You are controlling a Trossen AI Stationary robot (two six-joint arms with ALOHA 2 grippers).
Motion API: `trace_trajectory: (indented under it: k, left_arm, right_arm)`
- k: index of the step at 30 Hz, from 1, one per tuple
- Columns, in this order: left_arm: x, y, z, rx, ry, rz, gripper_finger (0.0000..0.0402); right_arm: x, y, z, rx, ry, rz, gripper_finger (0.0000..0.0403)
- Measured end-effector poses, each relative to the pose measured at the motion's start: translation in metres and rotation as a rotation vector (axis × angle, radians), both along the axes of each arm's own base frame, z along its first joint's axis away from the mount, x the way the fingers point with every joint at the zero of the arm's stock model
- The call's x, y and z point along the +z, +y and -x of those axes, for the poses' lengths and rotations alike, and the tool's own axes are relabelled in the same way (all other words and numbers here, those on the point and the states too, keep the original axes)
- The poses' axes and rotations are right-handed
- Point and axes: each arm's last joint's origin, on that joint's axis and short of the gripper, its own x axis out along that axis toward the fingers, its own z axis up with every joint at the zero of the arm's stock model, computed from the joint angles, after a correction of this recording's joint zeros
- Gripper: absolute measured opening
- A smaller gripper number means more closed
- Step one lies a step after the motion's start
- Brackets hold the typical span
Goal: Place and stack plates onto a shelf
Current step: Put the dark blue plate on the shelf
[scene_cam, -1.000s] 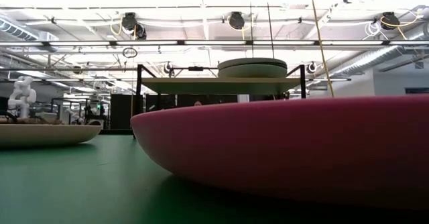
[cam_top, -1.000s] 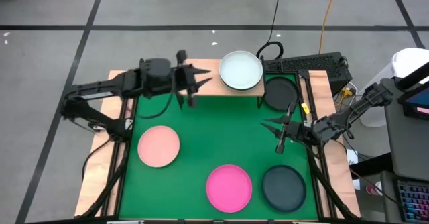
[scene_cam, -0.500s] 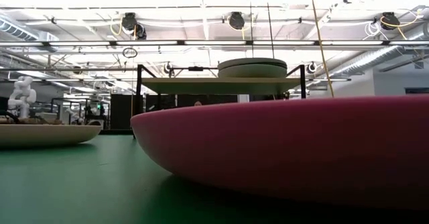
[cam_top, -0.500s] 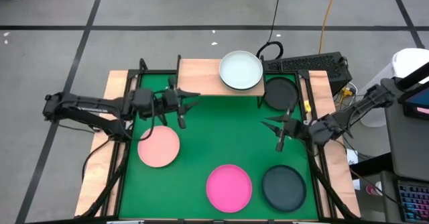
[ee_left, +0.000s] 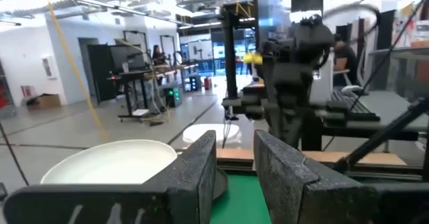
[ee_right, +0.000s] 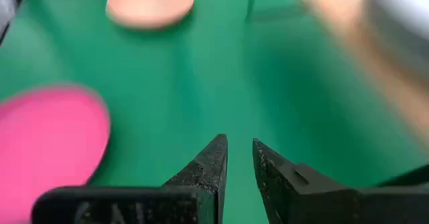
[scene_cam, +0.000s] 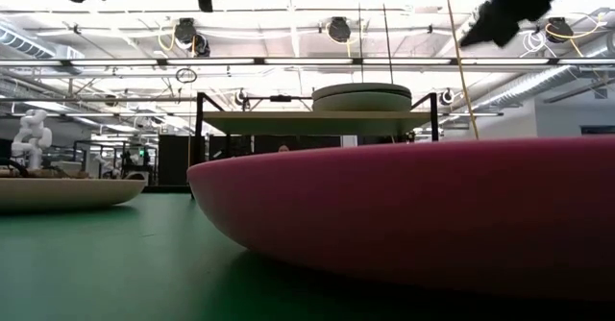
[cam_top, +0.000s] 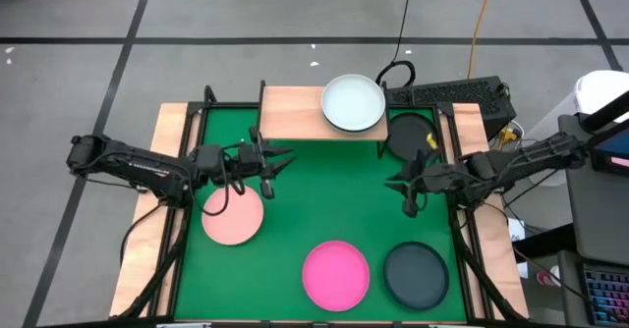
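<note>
A green mat covers the desk. Along the lower edge of the high view lie the magenta plate and a dark plate, with the pale pink plate left of centre. Mid-frame, the left hand hovers empty near the pink plate and the right hand hangs empty at right, both with fingers a little apart. At top centre, the shelf carries only the whitish plate on top of one other, another dark plate beside it, so most stacking seems left.
</note>
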Motion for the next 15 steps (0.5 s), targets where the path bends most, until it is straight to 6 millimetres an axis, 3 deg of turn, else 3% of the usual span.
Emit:
trace_trajectory:
  k: [8,15]
  left_arm:
    - [0.000,0.000,0.000,-0.008,-0.007,0.043,0.0108]
    - [0.000,0.000,0.000,-0.016,-0.016,0.092,0.0108]
  right_arm:
    - [-0.046,0.007,-0.005,0.149,0.330,-0.242,0.0055]
    - [-0.082,0.012,0.001,0.162,0.528,-0.477,0.0055]
